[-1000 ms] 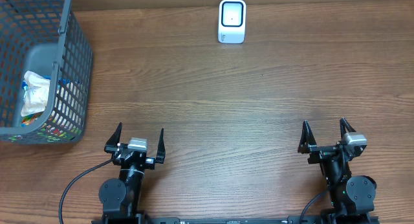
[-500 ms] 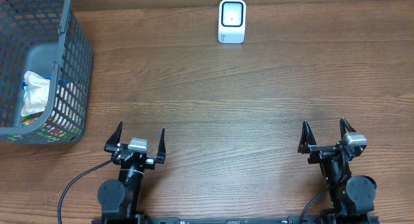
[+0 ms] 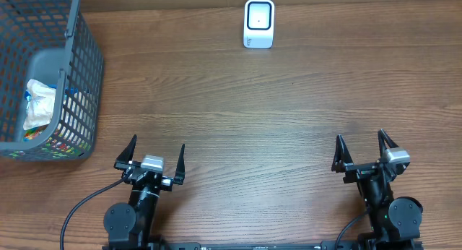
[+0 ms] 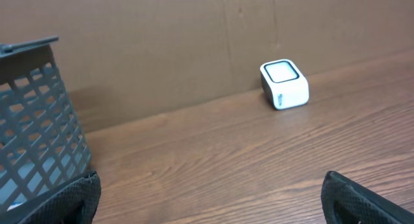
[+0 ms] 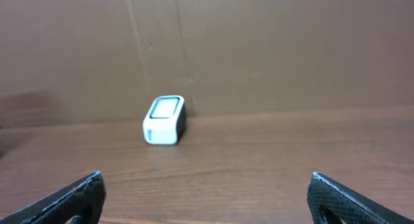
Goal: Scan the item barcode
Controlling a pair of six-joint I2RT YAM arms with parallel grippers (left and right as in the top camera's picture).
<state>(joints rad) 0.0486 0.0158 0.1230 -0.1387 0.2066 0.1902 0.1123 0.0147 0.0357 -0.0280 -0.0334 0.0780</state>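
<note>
A white packet with blue print (image 3: 40, 104), the item, lies inside the grey mesh basket (image 3: 85, 76) at the far left, and no barcode shows on it. The white barcode scanner (image 3: 259, 23) stands at the table's back edge, its window facing up; it also shows in the left wrist view (image 4: 284, 85) and the right wrist view (image 5: 165, 121). My left gripper (image 3: 154, 154) (image 4: 210, 185) is open near the front edge, right of the basket, with only bare wood between its fingers. My right gripper (image 3: 364, 152) (image 5: 206, 182) is open at the front right and holds nothing.
The basket's wall (image 4: 39, 120) fills the left side of the left wrist view. A colourful wrapper (image 3: 32, 134) lies under the white packet in the basket. A brown cardboard wall (image 5: 259, 49) runs behind the scanner. A black cable (image 3: 79, 207) trails from the left arm.
The left arm's lower body has shifted very slightly to the left. Both grippers stay open in the same places.
</note>
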